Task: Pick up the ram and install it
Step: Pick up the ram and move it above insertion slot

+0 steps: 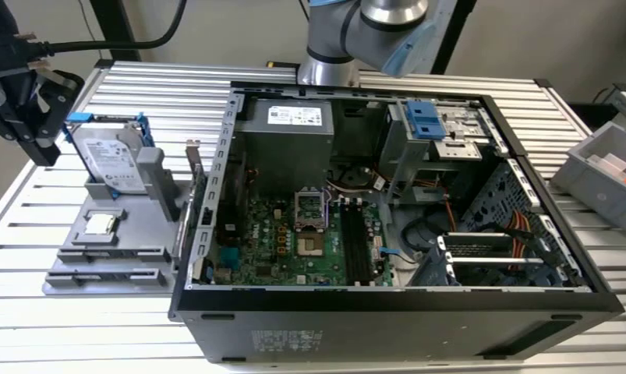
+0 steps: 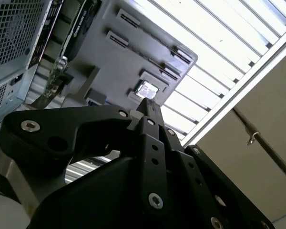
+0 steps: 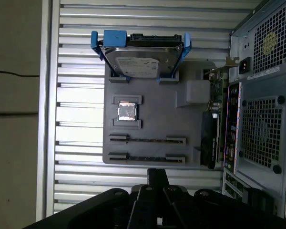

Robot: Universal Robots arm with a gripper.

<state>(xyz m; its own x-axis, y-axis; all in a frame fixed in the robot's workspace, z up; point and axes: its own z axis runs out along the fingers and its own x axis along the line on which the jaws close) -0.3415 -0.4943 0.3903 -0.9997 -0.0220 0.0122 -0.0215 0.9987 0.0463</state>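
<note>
Hovering my tool [image 3: 157, 173], tips pressed together and empty, near the grey tray [image 3: 157, 119] on the counter [image 3: 76, 95]. Ram [image 3: 147, 140] stands on edge there; I judge it light, stiff, fragile: pinch flat faces mid-length.

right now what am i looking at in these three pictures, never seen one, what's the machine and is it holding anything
It is one robot arm with a claw, standing by an open computer case on a slatted metal table. The exterior view watches from off the arm. Both wrist views ride on the arm and look past the claw at a grey tray beside the case. The tray holds a hard drive in a blue frame, a small square chip and what look like two thin ram sticks on edge. The claw looks shut and holds nothing.
</note>
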